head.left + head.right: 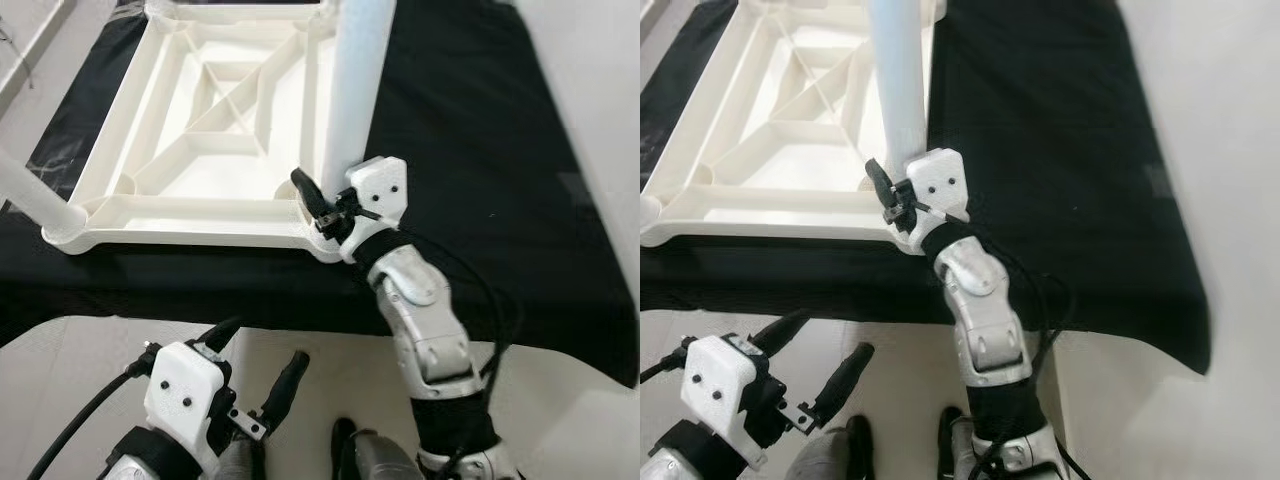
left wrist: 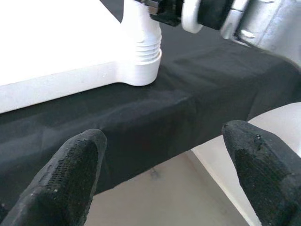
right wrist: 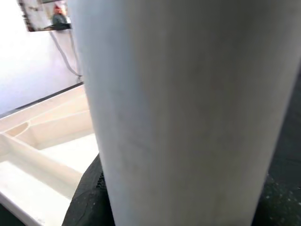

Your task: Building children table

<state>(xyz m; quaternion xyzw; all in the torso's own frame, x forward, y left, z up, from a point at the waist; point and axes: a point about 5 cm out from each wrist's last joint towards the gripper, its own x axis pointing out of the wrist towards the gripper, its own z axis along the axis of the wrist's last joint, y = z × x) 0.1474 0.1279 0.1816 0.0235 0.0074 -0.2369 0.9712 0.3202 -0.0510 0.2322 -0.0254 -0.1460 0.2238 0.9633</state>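
An upturned white plastic tabletop (image 1: 150,215), ribbed underneath, lies on a black cloth. A white table leg (image 1: 355,90) stands upright in its near right corner socket (image 2: 143,70). My right gripper (image 1: 325,188) is open at the base of this leg, with one black finger (image 1: 305,188) showing on its left side. The right wrist view has the leg (image 3: 178,113) close up. My left gripper (image 1: 265,342) hangs open below the near edge of the cloth, holding nothing, its fingertips (image 2: 75,169) wide apart.
A second white leg (image 1: 30,195) stands upright in the near left corner. The black cloth (image 1: 480,150) covers the low surface, and its right part is bare. Pale floor lies in front of it, where my feet (image 1: 345,440) stand.
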